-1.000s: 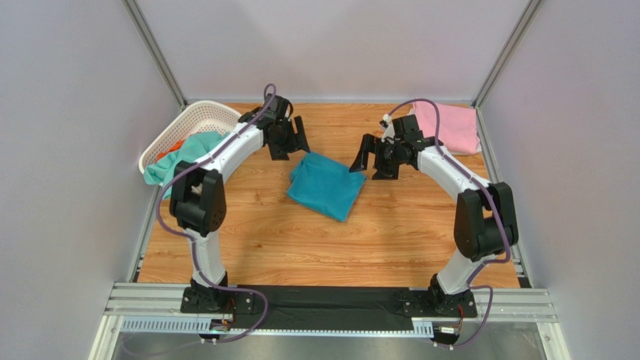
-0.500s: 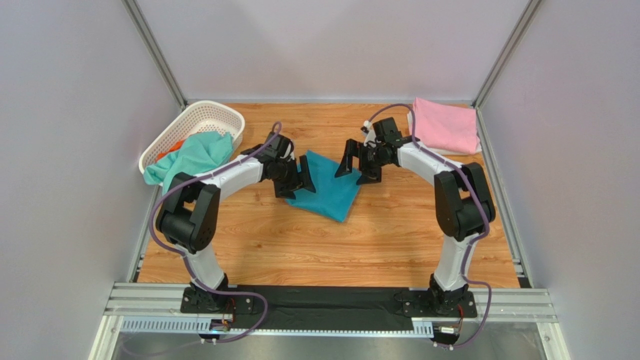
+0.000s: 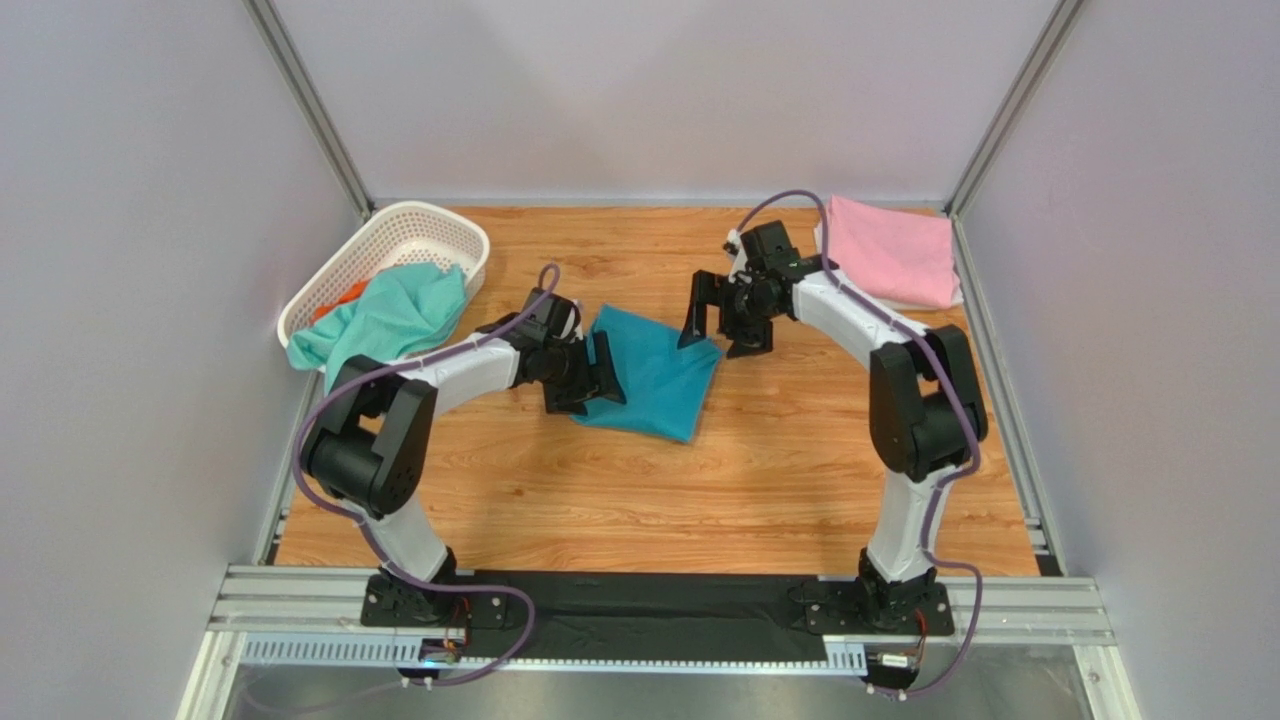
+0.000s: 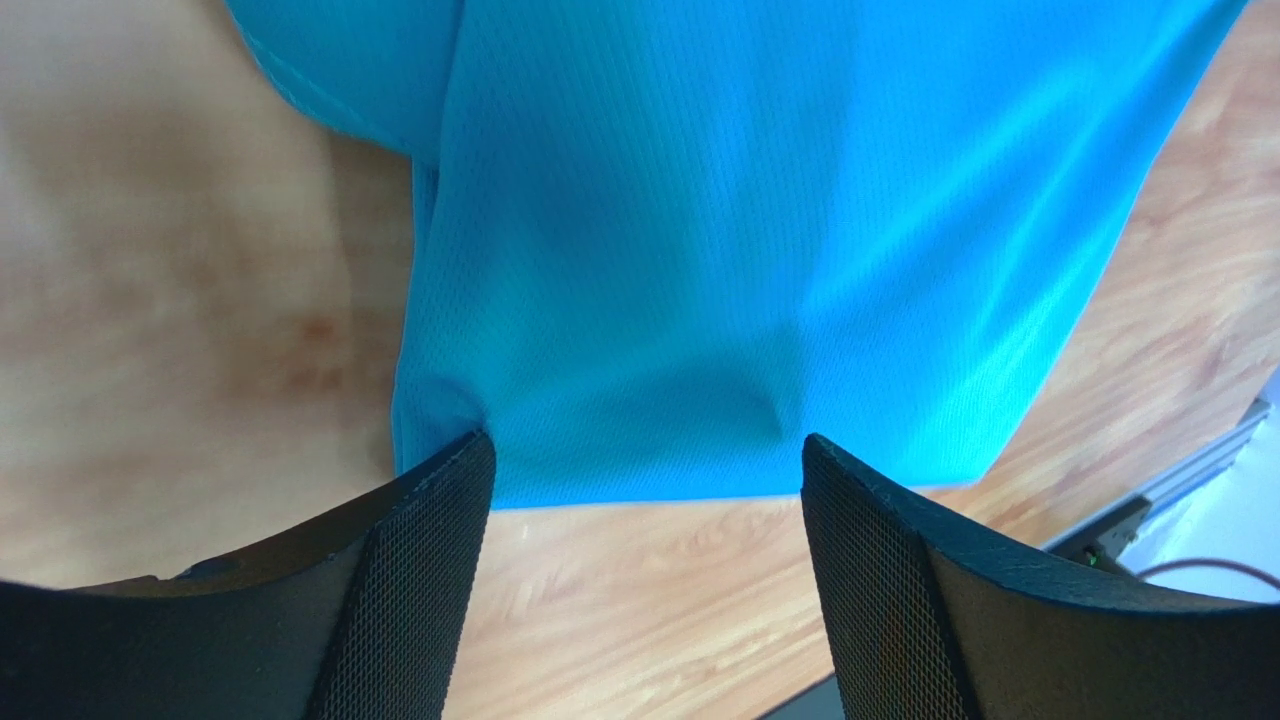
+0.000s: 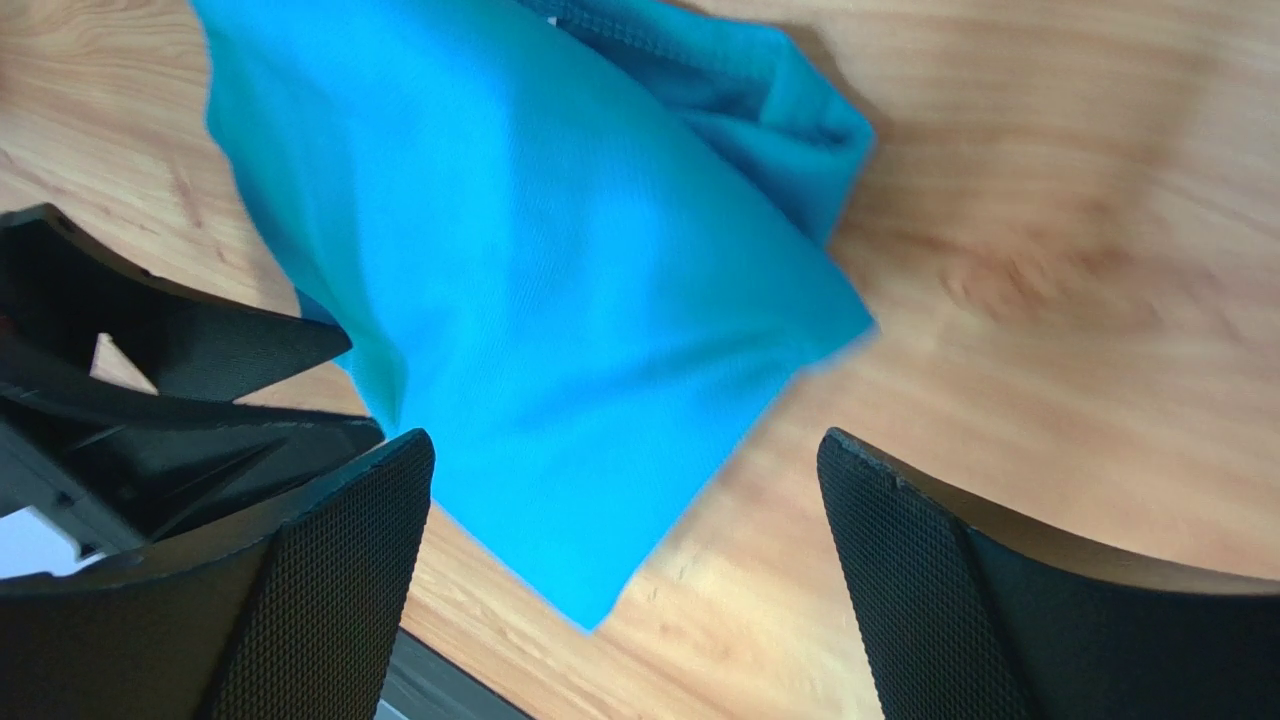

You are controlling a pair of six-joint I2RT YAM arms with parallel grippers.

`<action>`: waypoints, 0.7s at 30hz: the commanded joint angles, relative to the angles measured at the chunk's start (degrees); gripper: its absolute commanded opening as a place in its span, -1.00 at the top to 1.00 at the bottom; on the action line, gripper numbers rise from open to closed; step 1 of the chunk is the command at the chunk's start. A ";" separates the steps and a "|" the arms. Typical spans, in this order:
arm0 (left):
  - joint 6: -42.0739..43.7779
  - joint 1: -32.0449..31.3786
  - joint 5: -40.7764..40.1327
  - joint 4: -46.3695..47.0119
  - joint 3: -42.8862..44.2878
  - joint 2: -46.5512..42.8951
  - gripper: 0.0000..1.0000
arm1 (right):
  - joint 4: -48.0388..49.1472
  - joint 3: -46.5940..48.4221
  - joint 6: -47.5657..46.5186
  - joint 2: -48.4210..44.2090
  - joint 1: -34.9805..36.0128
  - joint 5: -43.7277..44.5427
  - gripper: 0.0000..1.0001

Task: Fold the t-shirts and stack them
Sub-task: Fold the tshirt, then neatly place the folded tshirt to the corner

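A folded teal-blue t-shirt (image 3: 658,378) lies on the wooden table near the middle. My left gripper (image 3: 597,378) is open at its left edge. In the left wrist view its fingers straddle the shirt's near hem (image 4: 721,225) and hold nothing. My right gripper (image 3: 718,326) is open just above the shirt's far right corner. In the right wrist view the shirt (image 5: 556,285) lies under and ahead of the open fingers. A folded pink t-shirt (image 3: 894,252) lies at the far right corner. A mint-green t-shirt (image 3: 388,311) hangs over the basket, with some orange cloth (image 3: 343,297) beside it.
A white lattice basket (image 3: 406,237) stands at the far left corner. Metal frame posts and grey walls close in the table on the left, right and back. The left gripper's black fingers (image 5: 150,390) show at the left of the right wrist view.
My left gripper has swung from the far side by the basket down to the teal shirt's left edge. My right gripper has stayed near the shirt's far corner. The shirt has turned slightly.
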 commanded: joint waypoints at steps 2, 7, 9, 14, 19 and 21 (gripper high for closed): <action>-1.64 -1.66 0.35 -0.41 -5.12 -10.08 -0.62 | -2.14 -5.04 0.15 -16.06 2.10 10.15 -1.00; -3.93 -5.96 -7.73 -8.14 -10.23 -28.53 -0.99 | 3.65 -21.11 5.15 -31.34 2.36 10.95 -1.00; -4.71 -5.97 -10.19 -13.12 -11.28 -35.37 -0.99 | 5.94 -24.03 5.77 -33.56 2.97 10.24 -1.00; -6.30 -5.97 -22.02 -28.41 -10.94 -47.95 -0.99 | 6.82 -26.60 6.30 -31.83 4.12 11.91 -0.99; -9.63 -5.97 -32.60 -40.22 -8.92 -55.09 -0.99 | 7.97 -23.97 6.66 -25.32 5.69 13.75 -0.95; -10.17 -5.97 -34.54 -43.03 -8.65 -57.72 -0.99 | 9.02 -21.95 6.74 -21.03 6.49 13.49 -0.92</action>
